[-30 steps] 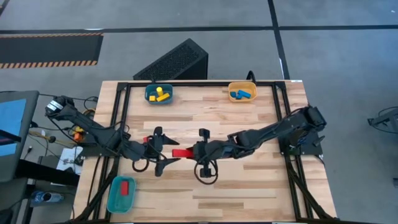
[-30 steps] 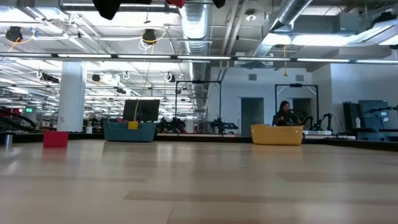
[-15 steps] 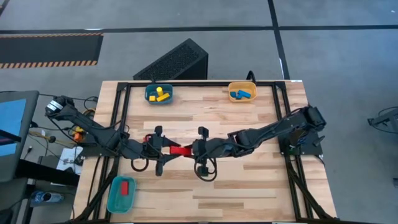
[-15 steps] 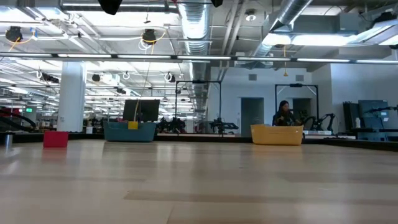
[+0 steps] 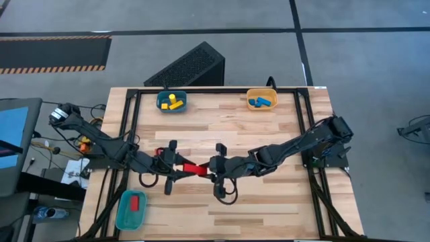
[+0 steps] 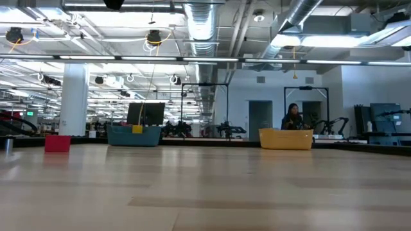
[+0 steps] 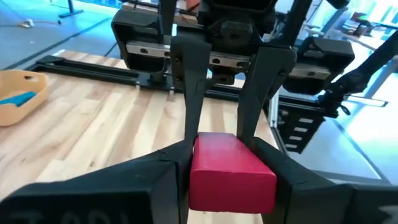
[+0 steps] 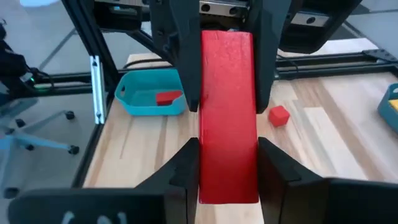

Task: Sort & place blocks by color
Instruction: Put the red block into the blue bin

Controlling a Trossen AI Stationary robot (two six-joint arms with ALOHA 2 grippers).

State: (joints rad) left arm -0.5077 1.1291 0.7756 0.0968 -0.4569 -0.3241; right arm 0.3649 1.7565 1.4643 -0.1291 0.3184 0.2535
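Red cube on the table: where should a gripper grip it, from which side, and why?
Across two opposite flat sides of the red cube, from above: it sits alone and low on the table. Left gripper and right gripper both clamp the red bar over mid-table.

The high view looks straight down on the whole pale wooden slatted table (image 5: pixel 269 202). The low view looks level across it into the room. Both wrist views face each other closely, sharing one long red rectangular block (image 8: pixel 227 112).
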